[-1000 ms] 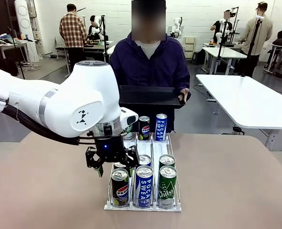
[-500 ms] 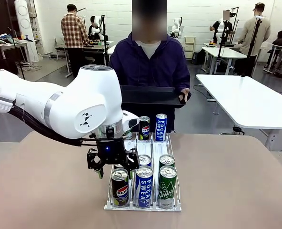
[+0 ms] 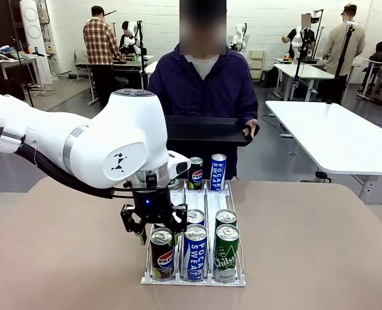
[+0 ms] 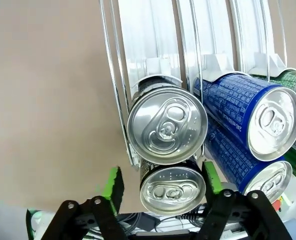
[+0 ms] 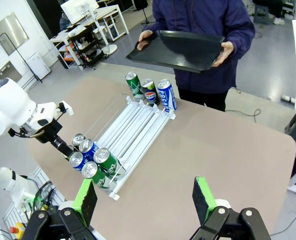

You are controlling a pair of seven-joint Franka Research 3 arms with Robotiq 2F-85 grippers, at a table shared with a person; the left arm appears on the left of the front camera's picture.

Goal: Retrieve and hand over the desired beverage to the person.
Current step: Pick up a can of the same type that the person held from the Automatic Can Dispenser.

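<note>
A wire rack (image 3: 241, 279) on the table holds cans in three lanes. At its near end stand a black Pepsi can (image 3: 162, 254), a blue Pocari Sweat can (image 3: 195, 252) and a green Chilsung can (image 3: 226, 253). My left gripper (image 3: 157, 230) hangs open just over the front Pepsi can (image 4: 172, 191), one green pad on each side of its top and apart from it. A second Pepsi can (image 4: 167, 131) sits right behind. The person (image 3: 204, 84) in a dark navy jacket stands at the far side holding a black tray (image 3: 204, 132). My right gripper (image 5: 144, 200) is open, high above the table.
Three more cans stand at the rack's far end (image 3: 207, 173), with bare white lanes (image 4: 148, 35) between the groups. The bare tan table (image 3: 320, 245) spreads on both sides of the rack. Other people and white tables are farther back.
My left gripper has come down and a little to the right, from just above the rack's left lane to around the front Pepsi can's top. The person and tray have stayed put.
</note>
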